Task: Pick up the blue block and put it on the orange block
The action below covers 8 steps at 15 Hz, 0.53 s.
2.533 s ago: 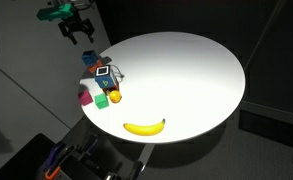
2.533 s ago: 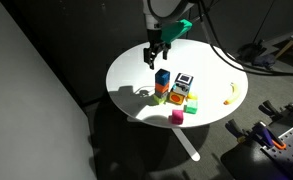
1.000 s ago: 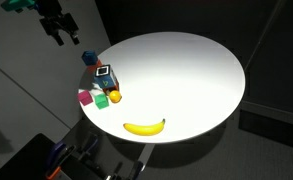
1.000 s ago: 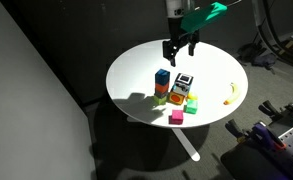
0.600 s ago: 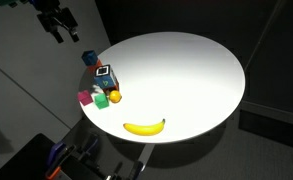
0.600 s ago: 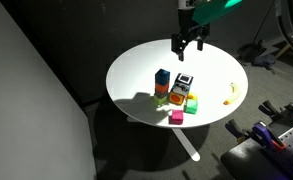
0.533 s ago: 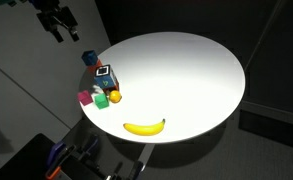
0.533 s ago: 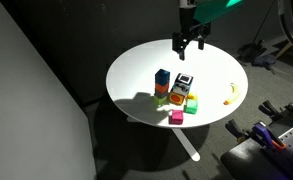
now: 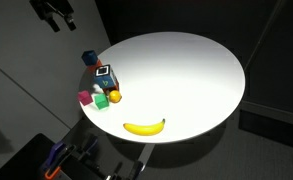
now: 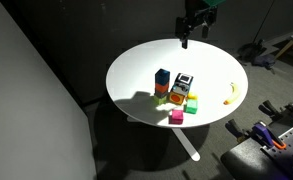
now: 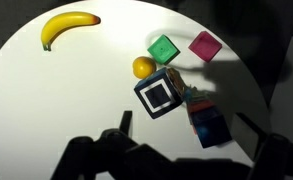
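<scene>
In an exterior view, the tool point(image 9: 58, 15) has climbed well clear of the surface point(image 9: 186, 70), leaving the blue block point(image 9: 90, 59) behind near the rim. In an exterior view, the blue block point(image 10: 163, 76), plain and unmarked, sits squarely atop the orange block point(image 10: 162, 89), which suggests the placement is done. The wrist view shows the tool spread wide and empty, with the blue block below it, beside a labelled block point(image 11: 160, 93).
</scene>
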{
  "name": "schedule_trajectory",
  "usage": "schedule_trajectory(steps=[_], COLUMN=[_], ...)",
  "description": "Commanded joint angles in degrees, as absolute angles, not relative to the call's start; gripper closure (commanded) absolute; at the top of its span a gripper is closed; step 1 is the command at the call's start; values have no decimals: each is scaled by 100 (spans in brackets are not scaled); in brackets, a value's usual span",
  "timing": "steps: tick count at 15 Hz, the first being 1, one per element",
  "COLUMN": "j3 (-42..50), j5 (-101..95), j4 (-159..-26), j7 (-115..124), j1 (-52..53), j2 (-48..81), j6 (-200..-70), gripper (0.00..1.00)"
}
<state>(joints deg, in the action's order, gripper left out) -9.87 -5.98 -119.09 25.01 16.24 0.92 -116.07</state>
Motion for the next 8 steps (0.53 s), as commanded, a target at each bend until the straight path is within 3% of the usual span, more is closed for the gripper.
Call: schedule_trajectory(steps=[1, 8], j3=[-1101, -1159], j5=[-248, 195], j4=[-11977, -11897], j7=[2054, 1505], j1=[1496, 1495], j2=[-195, -488], j6=[-11496, -11142], gripper=[0, 0])
